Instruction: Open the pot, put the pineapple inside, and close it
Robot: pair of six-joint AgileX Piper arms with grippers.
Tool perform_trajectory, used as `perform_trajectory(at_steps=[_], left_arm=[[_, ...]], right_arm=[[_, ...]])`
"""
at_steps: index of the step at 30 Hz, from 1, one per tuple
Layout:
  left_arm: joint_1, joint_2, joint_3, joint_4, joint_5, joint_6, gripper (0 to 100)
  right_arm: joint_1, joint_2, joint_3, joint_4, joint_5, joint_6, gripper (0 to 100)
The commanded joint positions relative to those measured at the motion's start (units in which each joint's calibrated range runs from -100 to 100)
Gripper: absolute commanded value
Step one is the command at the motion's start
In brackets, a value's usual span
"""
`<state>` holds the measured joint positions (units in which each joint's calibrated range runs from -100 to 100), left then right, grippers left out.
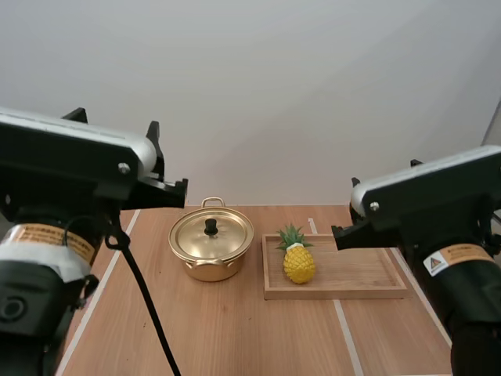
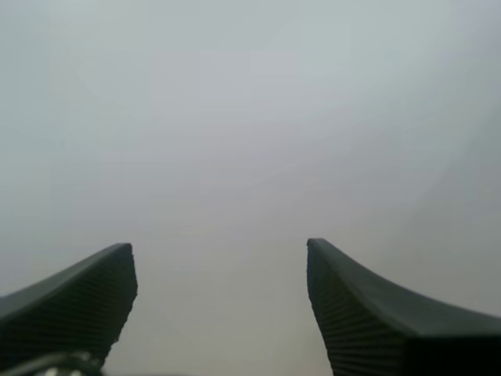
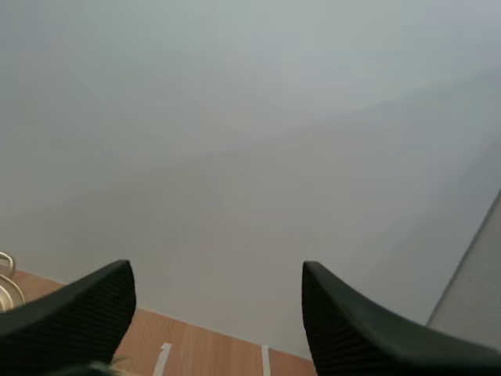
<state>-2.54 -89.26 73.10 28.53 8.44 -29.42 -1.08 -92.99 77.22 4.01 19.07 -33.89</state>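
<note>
Plain white wall point(image 1: 258, 86) stands behind a wooden counter point(image 1: 235, 337) marked with white tape lines point(image 1: 344, 329).

1. Pot point(image 1: 211, 251): gold-coloured, with two side handles. It stands on the counter just beside the left end of the tray point(image 1: 360, 278). Its lid point(image 1: 213, 235) is seated on the rim, with the black knob point(image 1: 210, 226) upright at the centre.
2. Pineapple point(image 1: 298, 258): yellow with a green crown. It lies on its side in the left part of the wooden tray, near the pot but apart from it.
3. Left hand point(image 2: 218, 247): the two ribbed fingers point(image 2: 78, 298) stand well apart, inner faces turned to each other, with nothing between them. It points at the white wall.
4. Right hand point(image 3: 214, 267): its fingers point(image 3: 352, 329) are likewise spread wide and hold nothing. Beyond them lie the far edge of the counter and the wall; a gold handle of the pot shows beside one finger.
5. Both arms are raised well above the counter, the left arm point(image 1: 70, 164) and the right arm point(image 1: 438, 196) apart from pot and tray.
</note>
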Motion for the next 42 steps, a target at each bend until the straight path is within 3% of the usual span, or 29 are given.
perform_trajectory(at_steps=[1, 4, 7, 11, 17, 28, 30, 37, 42], left_arm=[[0.81, 3.21, -3.08, -1.68, 9.86, -1.01, 100], [1.69, 5.82, -4.64, -1.78, 16.93, -0.26, 100], [1.77, 8.63, -5.48, -4.85, 22.14, 2.51, 100], [1.77, 11.54, -6.25, -12.35, 25.37, 12.62, 100], [1.77, 20.27, -8.41, -14.86, 25.59, 22.31, 97], [1.77, 48.86, -18.87, -16.39, 27.53, 30.21, 97], [1.77, 52.72, -21.58, -20.33, 28.14, 34.2, 97], [1.77, 61.75, -31.36, -47.19, 49.13, 58.36, 94], [1.77, 67.48, -37.99, -53.43, 68.21, 63.68, 94]], right_arm=[[-0.15, 6.4, -6.94, 0.85, 8.02, 0.02, 100], [-0.15, 15.06, -12.26, 2.26, 13.46, 0.02, 100], [-0.15, 23.94, -17.65, 6.34, 26.48, 0.02, 100], [-0.15, 33.87, -24.32, 11.15, 44.07, 0.02, 100], [-0.15, 37.87, -26.35, 14.88, 43.02, 0.02, 100], [-0.15, 37.87, -26.35, 14.97, 43.0, 0.02, 100], [-0.15, 37.87, -26.35, 14.04, 43.0, 0.02, 100], [-0.15, 37.87, -26.35, 13.04, 43.0, 0.02, 100], [-0.15, 37.87, -26.35, 12.68, 43.0, 0.02, 100]])
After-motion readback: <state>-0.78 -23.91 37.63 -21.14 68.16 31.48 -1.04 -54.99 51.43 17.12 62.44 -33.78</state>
